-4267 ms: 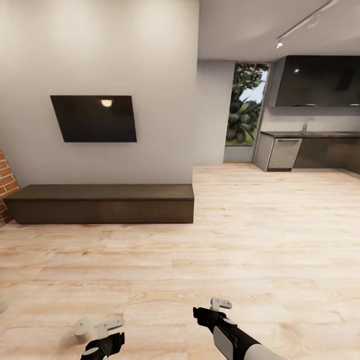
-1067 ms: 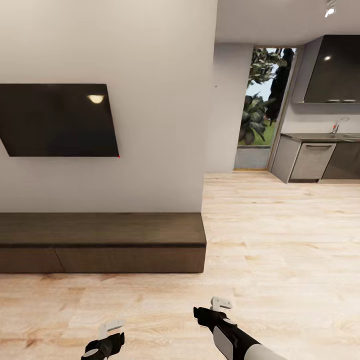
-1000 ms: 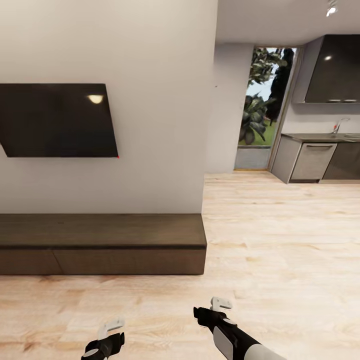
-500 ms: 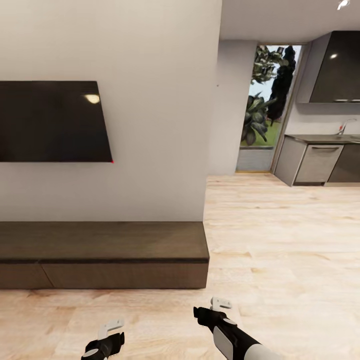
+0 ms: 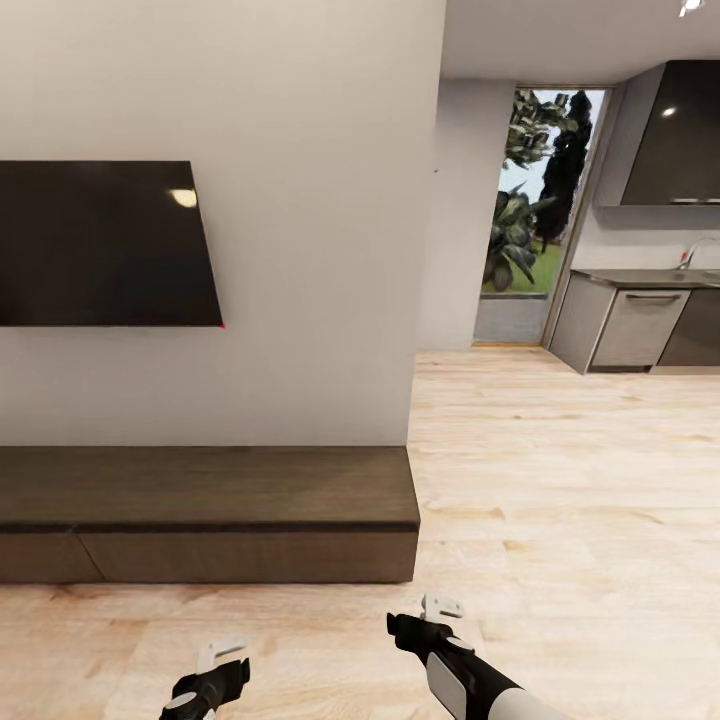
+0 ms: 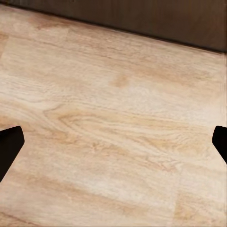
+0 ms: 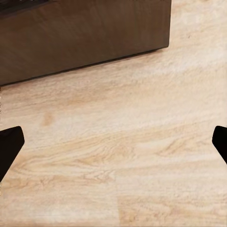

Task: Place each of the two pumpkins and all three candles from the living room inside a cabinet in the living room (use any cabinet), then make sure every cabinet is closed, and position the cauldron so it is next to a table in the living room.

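The long, low dark-brown cabinet point(image 5: 210, 510) stands against the white wall just ahead, its flat front panels closed. Its base also runs along the floor in the left wrist view point(image 6: 142, 19), and its end corner appears in the right wrist view point(image 7: 85, 38). My left gripper point(image 5: 222, 655) hangs open over bare floor in front of it, with nothing between its fingers point(image 6: 113, 146). My right gripper point(image 5: 440, 608) is open too and empty point(image 7: 113, 146), near the cabinet's right end. The pumpkins, candles, cauldron and table are out of view.
A black TV point(image 5: 100, 245) hangs on the wall above the cabinet. Light wood plank floor point(image 5: 560, 500) runs to the right, past the wall's corner, to a kitchen with grey units point(image 5: 640, 325) and a glazed door point(image 5: 520, 220).
The camera has moved closer to the cabinet, which now looms larger and lower in the picture. A cream candle near the left gripper 4.3 s ago has left the view. Both arms keep their pose.
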Robot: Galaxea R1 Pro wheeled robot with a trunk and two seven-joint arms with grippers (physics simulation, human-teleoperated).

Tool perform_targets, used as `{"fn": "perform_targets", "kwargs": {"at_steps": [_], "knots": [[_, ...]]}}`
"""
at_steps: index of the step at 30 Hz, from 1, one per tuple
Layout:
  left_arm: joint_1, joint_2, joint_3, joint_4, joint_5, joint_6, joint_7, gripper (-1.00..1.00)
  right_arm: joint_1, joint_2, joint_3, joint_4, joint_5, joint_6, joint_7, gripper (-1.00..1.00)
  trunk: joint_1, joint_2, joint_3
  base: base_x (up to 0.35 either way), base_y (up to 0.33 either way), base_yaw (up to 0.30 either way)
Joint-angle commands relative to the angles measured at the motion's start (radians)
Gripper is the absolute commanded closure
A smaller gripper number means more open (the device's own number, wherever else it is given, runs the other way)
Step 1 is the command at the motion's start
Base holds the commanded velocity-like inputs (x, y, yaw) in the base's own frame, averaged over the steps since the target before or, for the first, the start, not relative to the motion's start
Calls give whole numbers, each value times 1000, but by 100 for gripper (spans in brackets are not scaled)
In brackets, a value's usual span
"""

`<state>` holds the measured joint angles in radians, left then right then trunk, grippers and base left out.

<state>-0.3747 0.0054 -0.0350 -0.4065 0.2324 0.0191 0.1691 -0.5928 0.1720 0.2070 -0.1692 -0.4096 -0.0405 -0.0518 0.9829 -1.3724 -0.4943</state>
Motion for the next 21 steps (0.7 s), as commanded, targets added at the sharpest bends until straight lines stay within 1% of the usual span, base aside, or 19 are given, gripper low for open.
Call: {"fn": "perform_targets", "kwargs": {"at_steps": [1,2,3,4,5,7,8,9,11,13,14,15,16,17,18,19,21], "knots": [[0,2,-3,-14,9,7,-9,-100,-1,0,7,1,-11,-4,-3,-100,0,-1,-1,0,0,0],[2,4,-1,-34,9,14,-28,-100,-1,0,6,1,-13,-4,4,-100,0,-1,-1,0,0,0],[2,7,1,-73,10,37,-67,-100,-1,0,4,2,-17,-4,29,-100,0,-1,-1,0,0,0],[3,8,2,-87,10,52,-81,-100,-1,0,3,3,-18,-5,40,-100,0,-1,-1,0,0,0],[4,12,4,-121,11,93,-113,-100,-1,-1,0,6,-21,-5,63,-100,0,-1,-1,0,0,0],[8,35,6,-216,23,213,-191,-100,-1,-9,-9,21,-37,-6,107,-100,0,-1,-1,0,0,0],[11,52,7,-275,40,286,-239,-100,-1,-11,-12,30,-47,-6,125,-100,0,-1,-1,0,0,0],[17,75,8,-334,64,365,-291,-100,-1,-13,-14,36,-59,-6,138,-100,0,-1,-1,0,0,0],[23,102,9,-398,99,455,-346,-100,0,-14,-16,40,-71,-7,150,-100,0,-1,-1,0,0,0],[30,164,15,-525,181,658,-434,-100,-1,-21,-17,45,-89,-9,170,-100,0,-1,-1,0,0,0],[30,178,18,-556,201,709,-448,-100,-1,-23,-17,46,-91,-11,174,-100,0,-1,-1,0,0,0],[32,217,36,-642,254,837,-477,-100,-1,-34,-18,49,-97,-24,186,-100,0,-1,-1,0,0,0],[33,228,45,-669,270,866,-484,-100,-1,-38,-18,50,-98,-30,189,-100,0,-1,-1,0,0,0],[33,246,69,-721,300,907,-493,-100,-1,-45,-18,51,-100,-39,196,-100,0,-1,-1,0,0,0],[34,258,93,-768,332,934,-499,-100,-1,-50,-18,51,-101,-47,204,-100,0,-1,-1,0,0,0],[34,267,111,-806,367,952,-503,-100,-1,-53,-19,52,-102,-52,213,-100,0,-1,-1,0,0,0],[34,275,128,-847,441,971,-507,-100,0,-57,-22,52,-103,-58,240,-100,0,-1,-1,0,0,0]]}}
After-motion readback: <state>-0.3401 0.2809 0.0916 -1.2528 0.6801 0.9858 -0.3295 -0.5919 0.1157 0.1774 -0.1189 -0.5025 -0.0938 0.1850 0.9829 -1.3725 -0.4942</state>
